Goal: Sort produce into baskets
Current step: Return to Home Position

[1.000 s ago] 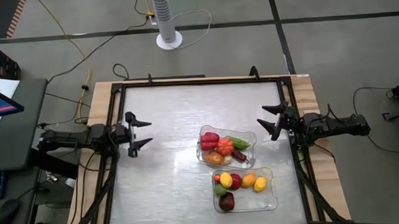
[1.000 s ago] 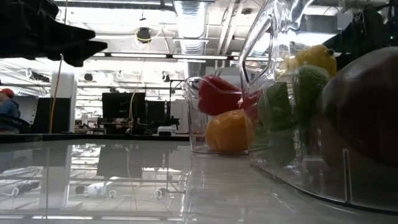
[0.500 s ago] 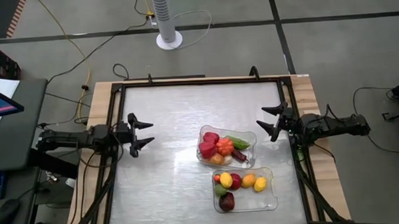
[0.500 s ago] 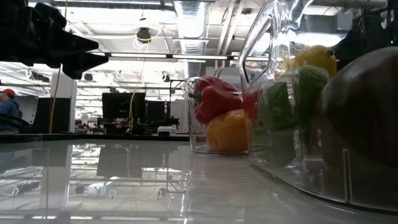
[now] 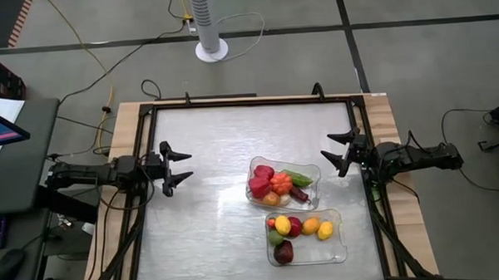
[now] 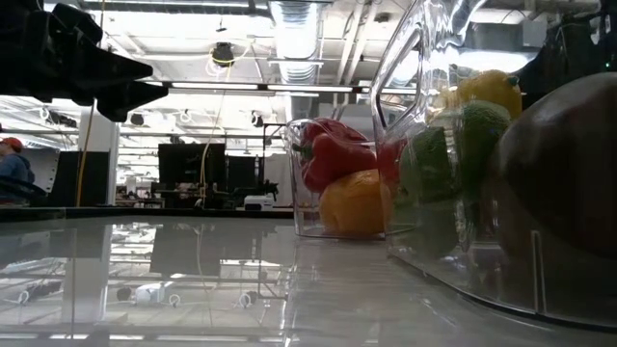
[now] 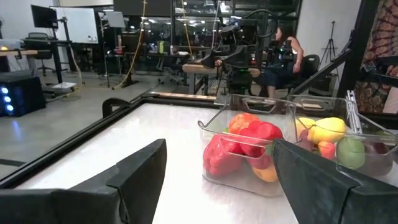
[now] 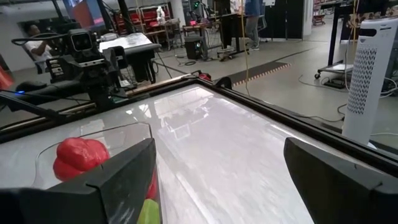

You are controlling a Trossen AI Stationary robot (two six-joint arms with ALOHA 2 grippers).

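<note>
Since a second ago the left gripper (image 5: 186,165) has turned a little and settled at its side of the table (image 5: 216,129), and the red pepper (image 5: 259,186) has dropped lower into the far tray (image 5: 315,193); over the last half second nothing shifts. All the produce in sight lies inside the two clear trays: the red pepper, an orange piece and green ones in the far tray, and yellow, red, green and a dark maroon piece in the near tray (image 5: 327,253). Both trays sit between the two sets of jaws, ahead of the left ones across a bare stretch of table and much nearer the right ones, off to one side of them. The sorting looks finished, so what remains is the retreat to rest. To do that well, each arm should draw back along its own side and stay lifted, and the right gripper (image 5: 331,151) in particular should avoid swinging toward the tray rim close by it, since a light plastic tray would likely slide at a nudge. Both pairs of jaws are spread wide, hold nothing and touch nothing; the wrist views show only open table and the trays between the fingers.
</note>
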